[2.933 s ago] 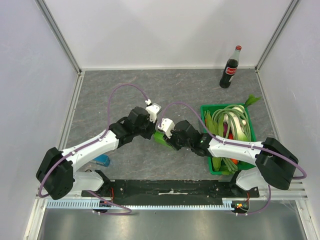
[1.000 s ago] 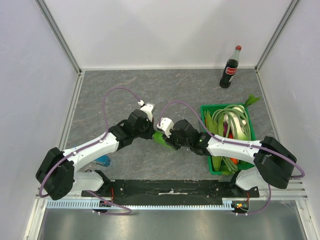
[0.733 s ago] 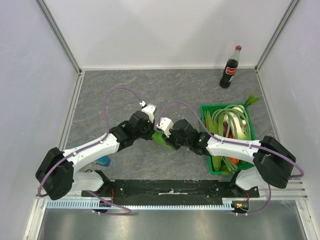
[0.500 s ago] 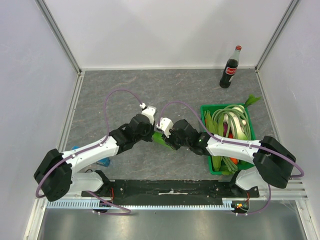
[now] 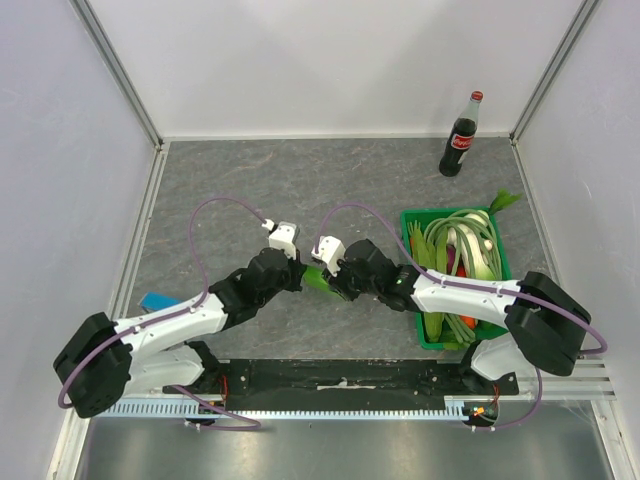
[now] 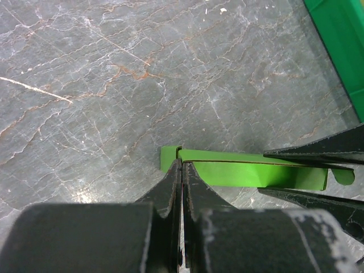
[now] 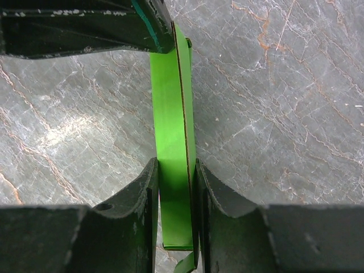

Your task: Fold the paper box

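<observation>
Top external view: the small lime-green thin-card paper box (image 5: 318,277) is pinched between my two claws at the middle of the grey marbled stone bench (image 5: 300,180), nearer the near edge than the far wall. Its long axis runs left to right, tilted slightly so that the left end sits a little farther from me than the right end. The left claw (image 5: 300,271) has the left end and the right claw (image 5: 332,283) the right end, and the two claws nearly meet over it.

On the left wrist camera, the left claw (image 6: 182,166) is closed almost fully, with only a hairline gap between its fingers. The folded end of the paper box (image 6: 244,173) is nipped at their tips. The card stretches away to the right as a flat, narrow band into the other claw's dark fingers, and a small rounded tab shows at that end.

On the right wrist camera, the right claw (image 7: 175,173) is clamped on the paper box (image 7: 172,131), one finger on each face. I see it as a narrow strip with a dark crease line along it, pointing straight away from the camera.

The bright green plastic crate (image 5: 440,211) of vegetables stands just right of the right claw. A glass cola bottle (image 5: 462,135) stands upright at the far right. A small blue rectangular block (image 5: 158,300) lies near left.
</observation>
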`<state>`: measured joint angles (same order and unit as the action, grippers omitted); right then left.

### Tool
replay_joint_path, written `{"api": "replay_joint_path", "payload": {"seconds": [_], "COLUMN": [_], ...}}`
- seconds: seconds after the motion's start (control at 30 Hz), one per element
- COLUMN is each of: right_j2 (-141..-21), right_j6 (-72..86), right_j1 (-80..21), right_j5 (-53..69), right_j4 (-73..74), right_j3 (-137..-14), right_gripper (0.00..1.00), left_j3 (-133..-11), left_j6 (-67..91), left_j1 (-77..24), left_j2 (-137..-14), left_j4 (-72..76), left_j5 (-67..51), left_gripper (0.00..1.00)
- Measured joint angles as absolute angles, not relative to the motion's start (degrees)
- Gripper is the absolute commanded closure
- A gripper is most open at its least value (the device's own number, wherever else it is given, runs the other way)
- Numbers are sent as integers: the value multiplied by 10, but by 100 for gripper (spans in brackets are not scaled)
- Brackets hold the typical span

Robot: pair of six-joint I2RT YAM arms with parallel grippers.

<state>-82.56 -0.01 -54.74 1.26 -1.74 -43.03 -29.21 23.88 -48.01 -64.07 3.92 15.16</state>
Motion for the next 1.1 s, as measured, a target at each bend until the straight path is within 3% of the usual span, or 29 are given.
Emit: {"api": "replay_joint_path", "payload": {"seconds": [0.3, 1.1], "right_j2": [-832, -840], "right_j6": [10, -22], "right_j1": [-545, -516], "right_j5": [17, 58], "right_j4": [-24, 3], "right_j3": [-433, -452], "right_gripper": [75, 74], "left_j3": [-268, -321], "left_j6": [266, 356], "left_j1": [-493, -513], "left_j2": [-630, -659], "left_j4": [67, -23], "left_j5": [192, 256], "left_gripper": [98, 98]}}
